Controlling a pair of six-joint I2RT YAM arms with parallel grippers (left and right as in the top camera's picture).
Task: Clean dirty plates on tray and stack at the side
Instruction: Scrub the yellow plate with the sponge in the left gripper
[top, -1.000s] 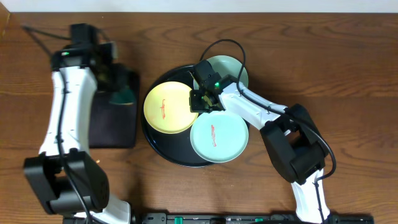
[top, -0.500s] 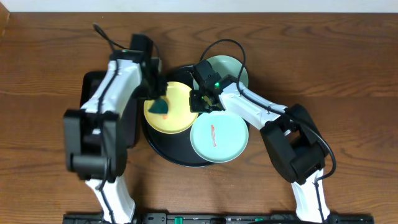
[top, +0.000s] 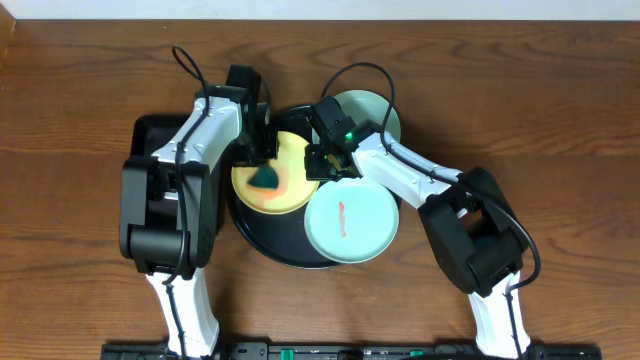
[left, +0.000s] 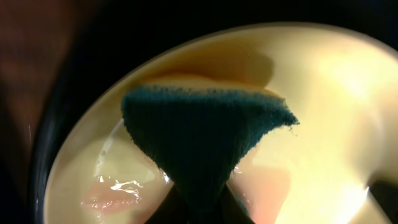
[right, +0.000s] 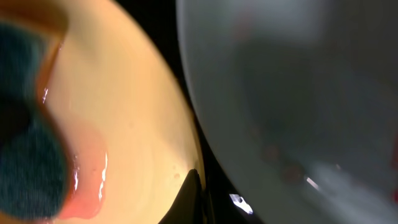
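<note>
The pale yellow plate (top: 283, 158) is seen in the left part of the round black tray (top: 285, 250), and a wet pinkish smear (right: 87, 168) is spread over its centre. A dark teal cloth (top: 265, 178) is pressed onto it, pinched between the closed fingers of the left gripper (top: 262, 168). The right gripper (top: 325, 162) is set at the plate's right rim; whether it is clamped there cannot be told. A light blue plate (top: 352, 222) marked with a thin red streak (top: 342, 218) is laid at the tray's front right. A second light blue plate (top: 378, 108) is found at the back right, partly hidden by the right arm. A rectangular black tray (top: 150, 135) is placed just left, on the brown wood-grain table (top: 560, 120).
</note>
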